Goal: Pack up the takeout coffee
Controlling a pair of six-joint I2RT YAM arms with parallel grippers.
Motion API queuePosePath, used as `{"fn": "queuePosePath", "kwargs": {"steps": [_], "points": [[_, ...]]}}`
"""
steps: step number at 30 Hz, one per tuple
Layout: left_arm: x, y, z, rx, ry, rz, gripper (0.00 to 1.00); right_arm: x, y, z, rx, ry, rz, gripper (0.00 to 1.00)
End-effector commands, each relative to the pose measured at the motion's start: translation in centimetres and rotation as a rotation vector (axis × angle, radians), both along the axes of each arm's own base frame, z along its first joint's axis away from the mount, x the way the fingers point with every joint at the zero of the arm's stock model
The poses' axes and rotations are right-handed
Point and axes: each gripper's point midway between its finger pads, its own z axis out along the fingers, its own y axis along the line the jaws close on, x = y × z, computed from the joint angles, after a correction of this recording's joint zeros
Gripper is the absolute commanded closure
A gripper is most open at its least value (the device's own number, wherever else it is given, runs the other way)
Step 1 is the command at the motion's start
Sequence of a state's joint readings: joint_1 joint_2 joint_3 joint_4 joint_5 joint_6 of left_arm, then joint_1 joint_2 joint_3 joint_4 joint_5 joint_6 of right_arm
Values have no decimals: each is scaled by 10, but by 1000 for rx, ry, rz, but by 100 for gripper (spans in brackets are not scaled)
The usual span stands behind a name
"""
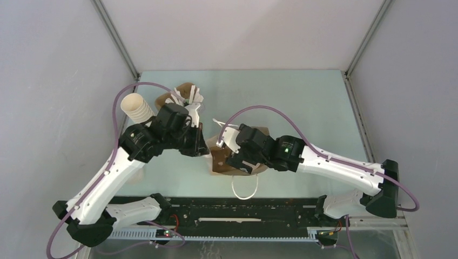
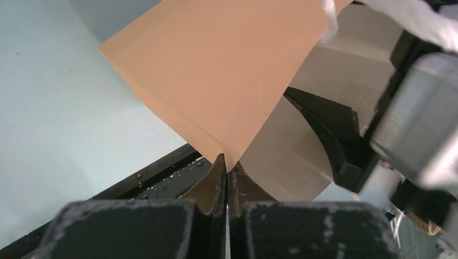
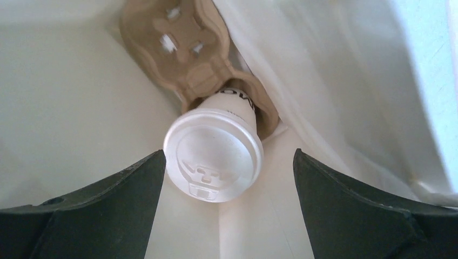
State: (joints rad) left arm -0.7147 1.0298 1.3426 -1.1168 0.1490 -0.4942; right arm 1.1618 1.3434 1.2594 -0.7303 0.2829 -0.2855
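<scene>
The takeout coffee (image 3: 213, 155), 1 white cup with its lid on, sits in a brown cup carrier (image 3: 178, 43) at the bottom of the paper bag (image 2: 216, 70). The right pincer (image 3: 227, 157) is inside this bag, above the cup, jaws wide and not touching it. The left pincer (image 2: 227, 178) is closed tight on the bag's edge.

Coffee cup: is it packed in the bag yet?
Done: the lidded coffee cup sits in the cardboard carrier inside the bag. In hand: left gripper pinches the bag's edge; right gripper is open around the cup. To do: pull out, release the bag.
</scene>
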Motion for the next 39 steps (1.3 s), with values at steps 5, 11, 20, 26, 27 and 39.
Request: {"fn": "queuePosePath", "kwargs": {"steps": [5,11,20,26,27,39], "points": [[-3,-1,4,0,89,28,100,-10,11,50,128,16,-50,4],[7,5,11,6,78,89,96,-16,18,83,221,41,-43,5],[23,11,34,7,50,163,57,-18,18,166,444,12,-76,3],[27,25,64,2,-22,216,31,-1,-6,199,525,-95,-173,0],[27,29,69,6,-35,229,22,3,-11,199,528,-106,-201,0],[77,126,103,168,-352,637,13,20,-77,195,642,-73,-489,0]]}}
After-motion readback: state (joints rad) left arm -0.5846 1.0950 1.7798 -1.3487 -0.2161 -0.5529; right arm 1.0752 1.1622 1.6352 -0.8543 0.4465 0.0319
